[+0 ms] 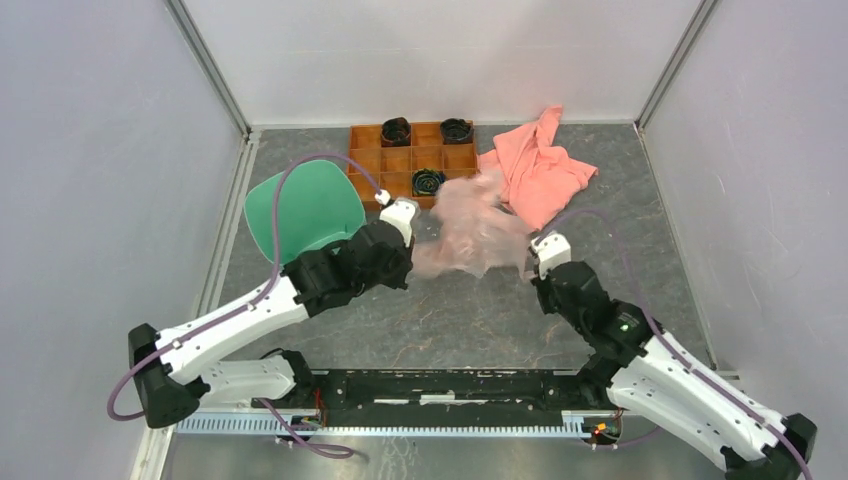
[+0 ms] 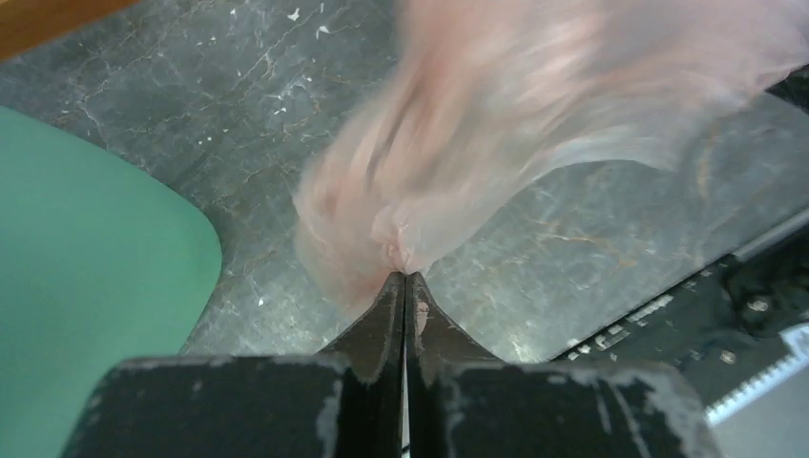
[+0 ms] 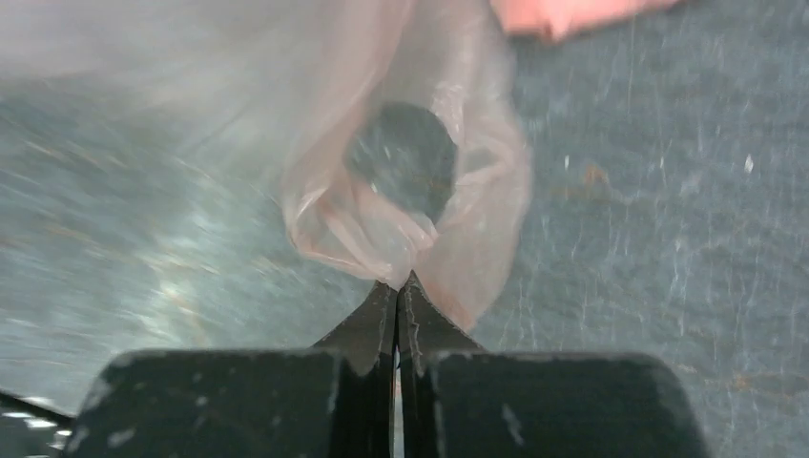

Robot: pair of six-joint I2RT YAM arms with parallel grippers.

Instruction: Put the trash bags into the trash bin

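Note:
The trash bag (image 1: 472, 232), thin translucent pale pink film, hangs blurred between my two arms above the table's middle. My left gripper (image 2: 404, 277) is shut on one bunched edge of the bag (image 2: 496, 124). My right gripper (image 3: 399, 282) is shut on the other edge, where a handle loop of the bag (image 3: 420, 224) opens just past the fingertips. The mint-green trash bin (image 1: 305, 208) stands to the left, just beyond my left wrist, and its green wall (image 2: 86, 277) fills the left side of the left wrist view.
An orange compartmented tray (image 1: 368, 160) with black round parts sits at the back. A salmon-pink cloth towel (image 1: 540, 170) lies at the back right, beside the bag. White walls close in the table on three sides.

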